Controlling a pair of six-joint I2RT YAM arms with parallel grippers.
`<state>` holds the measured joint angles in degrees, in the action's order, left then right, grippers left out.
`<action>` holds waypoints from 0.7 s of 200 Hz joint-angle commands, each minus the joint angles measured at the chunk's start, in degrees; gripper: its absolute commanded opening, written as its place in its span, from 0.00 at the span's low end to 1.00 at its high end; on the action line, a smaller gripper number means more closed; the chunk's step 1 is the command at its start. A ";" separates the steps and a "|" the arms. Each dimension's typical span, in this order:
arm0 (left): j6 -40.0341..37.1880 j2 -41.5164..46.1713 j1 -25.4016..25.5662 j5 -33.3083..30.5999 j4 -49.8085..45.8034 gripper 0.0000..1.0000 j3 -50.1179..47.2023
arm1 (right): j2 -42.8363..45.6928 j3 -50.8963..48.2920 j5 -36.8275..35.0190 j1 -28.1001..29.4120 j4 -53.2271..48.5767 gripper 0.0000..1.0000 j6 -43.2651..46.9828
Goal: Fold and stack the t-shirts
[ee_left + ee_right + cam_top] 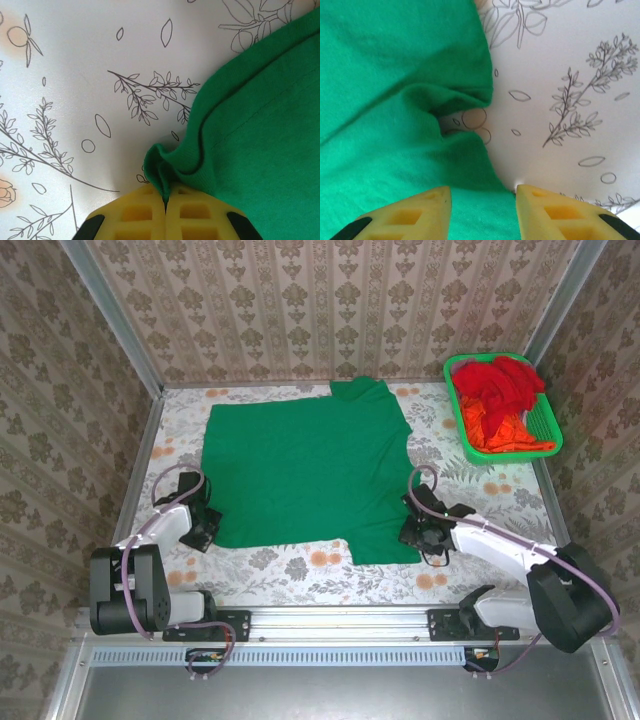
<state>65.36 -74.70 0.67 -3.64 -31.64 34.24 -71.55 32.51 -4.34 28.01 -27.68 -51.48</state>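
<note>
Dark green soft cloth t-shirt (pixel 300 465) lies flat at the middle of the bench (pixel 500 485). Left gripper (pixel 165 199) pinches its near-left hem corner; right gripper (pixel 482 191) gapes astride the near-right shoulder (both corners needed to fold).

- I see my left tool (pixel 165 199) closed tight, its yellow tips pressed together on a raised fold at the hem of the green t-shirt (pixel 260 130).
- The rest of the shirt lies on the leaf-printed tabletop (pixel 75 75).
</note>
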 commanded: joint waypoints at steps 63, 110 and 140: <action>-0.76 1.22 -0.15 1.00 -0.04 0.00 -1.39 | -4.63 0.32 2.23 0.30 2.07 0.25 -2.83; -0.50 2.00 -0.16 1.44 -0.26 0.00 -1.35 | -0.02 0.85 -0.17 0.42 -1.53 0.00 -3.67; -0.08 5.41 -0.16 1.40 -2.53 0.00 -0.56 | 7.89 2.47 -4.27 0.84 -7.71 0.00 -6.05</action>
<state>65.36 -72.60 0.67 -2.92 -31.33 33.67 -69.82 33.06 -4.29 28.10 -27.92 -54.72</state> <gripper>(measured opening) 0.052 0.047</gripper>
